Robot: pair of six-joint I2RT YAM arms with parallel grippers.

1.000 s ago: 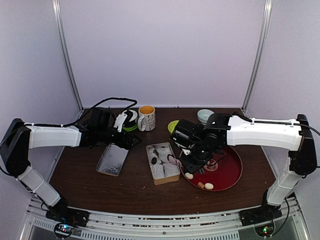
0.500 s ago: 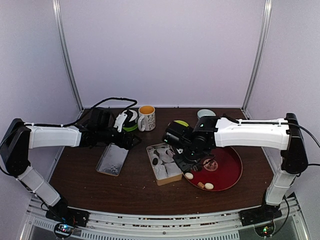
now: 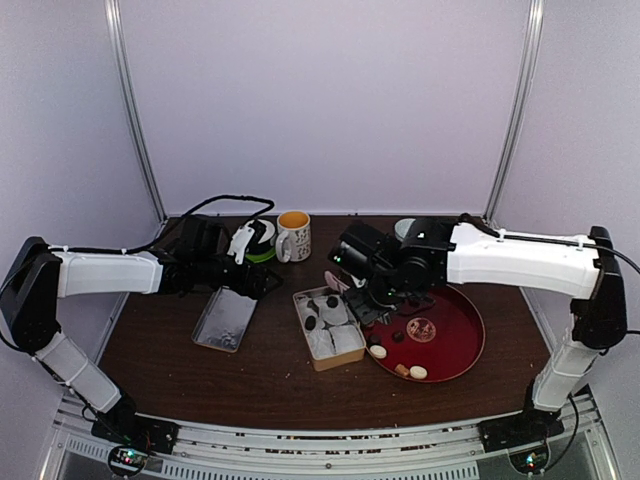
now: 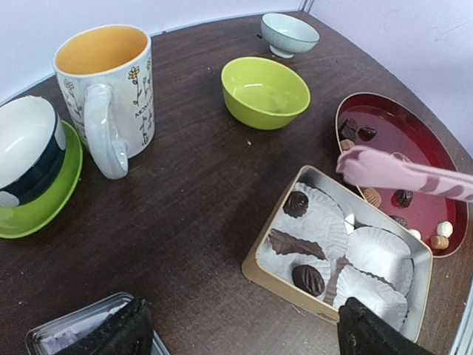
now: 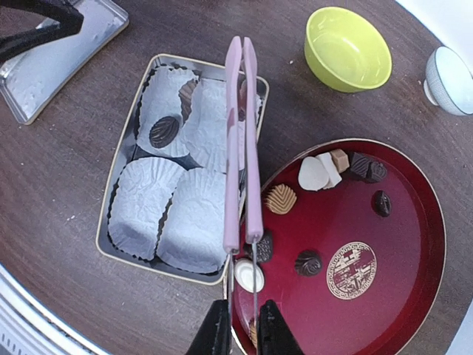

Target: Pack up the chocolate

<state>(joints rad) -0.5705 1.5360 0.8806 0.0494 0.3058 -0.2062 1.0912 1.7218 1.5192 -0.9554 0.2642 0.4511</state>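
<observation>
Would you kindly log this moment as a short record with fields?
left gripper: open, empty, near the lid
right gripper: shut on pink tongs above the tin; load unclear
tin: paper cups, two dark chocolates inside
red tray: several chocolates not yet packed

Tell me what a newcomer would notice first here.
Pink tongs, pinched in the right gripper, reach over a tin of white paper cups at the centre of the table, two holding dark chocolates. To its right, a red tray carries more.
</observation>
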